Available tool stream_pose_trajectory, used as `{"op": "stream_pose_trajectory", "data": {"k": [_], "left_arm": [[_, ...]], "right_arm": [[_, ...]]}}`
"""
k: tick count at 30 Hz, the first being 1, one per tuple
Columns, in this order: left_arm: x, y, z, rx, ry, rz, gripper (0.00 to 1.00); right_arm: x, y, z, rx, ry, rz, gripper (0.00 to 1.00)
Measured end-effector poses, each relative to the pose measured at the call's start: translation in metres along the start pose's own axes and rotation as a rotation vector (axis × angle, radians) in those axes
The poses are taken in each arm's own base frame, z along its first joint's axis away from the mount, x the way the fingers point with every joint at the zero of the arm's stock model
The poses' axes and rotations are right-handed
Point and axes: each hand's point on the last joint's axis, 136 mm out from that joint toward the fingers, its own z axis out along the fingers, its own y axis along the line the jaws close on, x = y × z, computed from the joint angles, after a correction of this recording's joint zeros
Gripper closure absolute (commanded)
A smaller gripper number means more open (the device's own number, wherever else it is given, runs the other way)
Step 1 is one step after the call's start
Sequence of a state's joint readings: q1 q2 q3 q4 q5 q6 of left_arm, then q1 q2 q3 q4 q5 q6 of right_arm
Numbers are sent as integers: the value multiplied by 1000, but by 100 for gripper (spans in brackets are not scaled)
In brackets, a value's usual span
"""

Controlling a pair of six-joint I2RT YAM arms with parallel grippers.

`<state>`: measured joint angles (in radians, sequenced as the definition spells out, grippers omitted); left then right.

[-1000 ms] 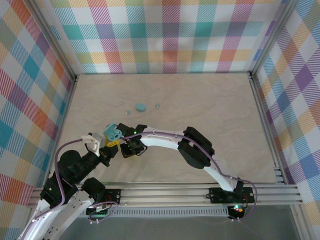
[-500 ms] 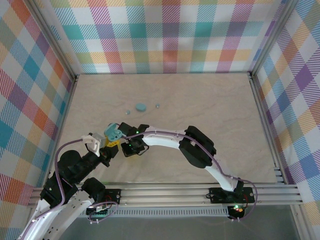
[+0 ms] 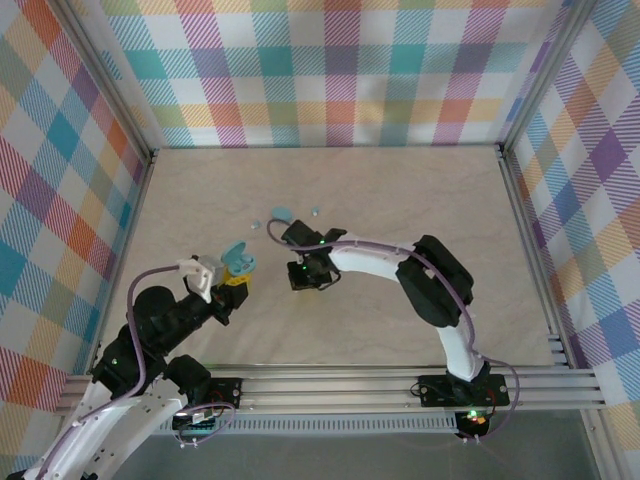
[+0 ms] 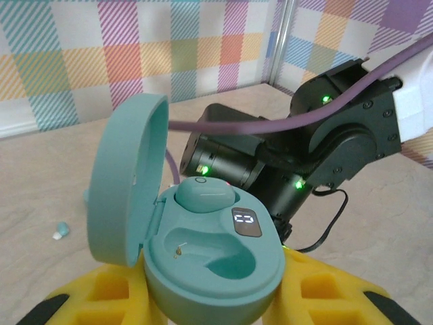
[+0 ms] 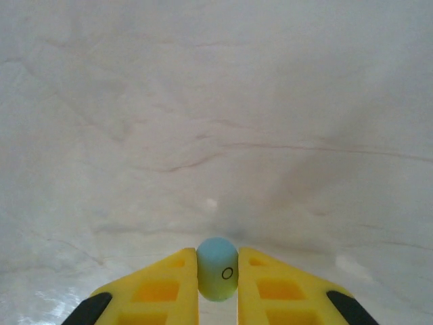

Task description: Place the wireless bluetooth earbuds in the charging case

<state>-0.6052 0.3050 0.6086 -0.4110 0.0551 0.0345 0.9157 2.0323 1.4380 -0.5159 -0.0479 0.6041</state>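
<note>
Open charging case (image 4: 223, 271), one earbud (image 4: 205, 196) inside

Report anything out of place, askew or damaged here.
Nothing looks damaged or spilled. Two earbuds lie loose on the table, one left and one right of a second case. The open charging case in the left gripper has one earbud seated and one slot empty; the right gripper pinches another earbud.

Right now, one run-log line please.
left gripper: shut on open charging case | seated earbud: far side | near slot: empty | right gripper: shut on second earbud
</note>
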Motion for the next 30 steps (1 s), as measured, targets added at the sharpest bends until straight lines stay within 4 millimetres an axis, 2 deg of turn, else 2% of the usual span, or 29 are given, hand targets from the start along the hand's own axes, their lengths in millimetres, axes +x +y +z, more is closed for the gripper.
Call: {"op": "stream_pose_trajectory", "data": {"k": [7, 17, 23, 30], "left_arm": [[17, -9, 31, 63, 59, -24, 93], [22, -24, 67, 168, 47, -73, 92], [25, -27, 89, 194, 52, -78, 92], [33, -33, 116, 227, 70, -75, 92]], "right_arm": [[-2, -49, -30, 26, -51, 73, 83], [1, -115, -67, 59, -122, 189, 84], [-6, -136, -102, 55, -205, 214, 84], [-11, -136, -146, 33, -289, 190, 83]]}}
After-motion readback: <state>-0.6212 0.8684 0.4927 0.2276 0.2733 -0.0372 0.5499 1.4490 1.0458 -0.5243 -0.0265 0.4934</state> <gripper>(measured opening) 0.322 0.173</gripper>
